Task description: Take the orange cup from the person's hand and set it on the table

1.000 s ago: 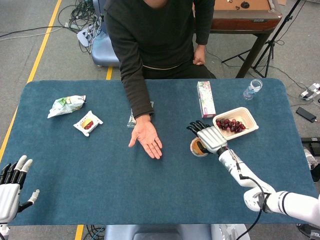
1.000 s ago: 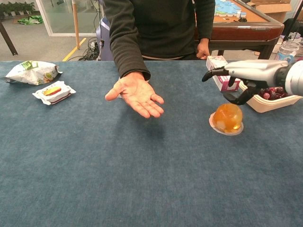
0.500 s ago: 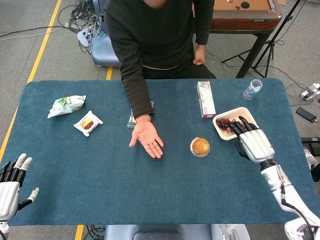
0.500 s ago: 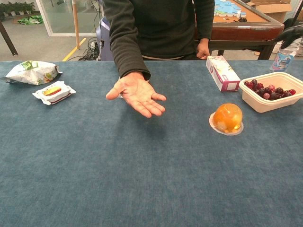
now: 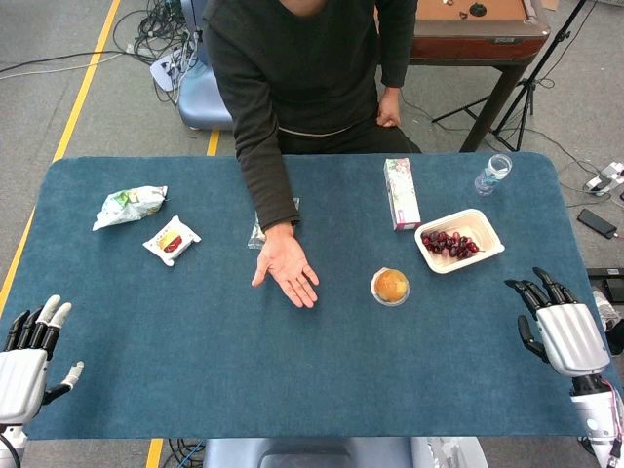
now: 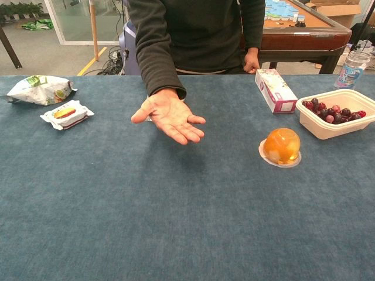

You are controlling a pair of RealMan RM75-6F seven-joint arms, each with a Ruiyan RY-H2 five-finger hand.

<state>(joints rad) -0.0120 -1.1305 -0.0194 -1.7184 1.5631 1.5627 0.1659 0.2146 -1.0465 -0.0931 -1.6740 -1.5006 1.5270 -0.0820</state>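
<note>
Orange cup (image 6: 281,146) rests on table (image 6: 176,222); no writing legible.

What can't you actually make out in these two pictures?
- Both robot hands: outside the chest view; the head view shows the left hand and right hand only at the table's corners.
- Person's face: cut off by the top edge in both views.
- Small clear packet behind the person's open palm: mostly hidden by the forearm.

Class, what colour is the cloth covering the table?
The table cloth is dark blue-teal; the head view shows its whole spread best.
</note>
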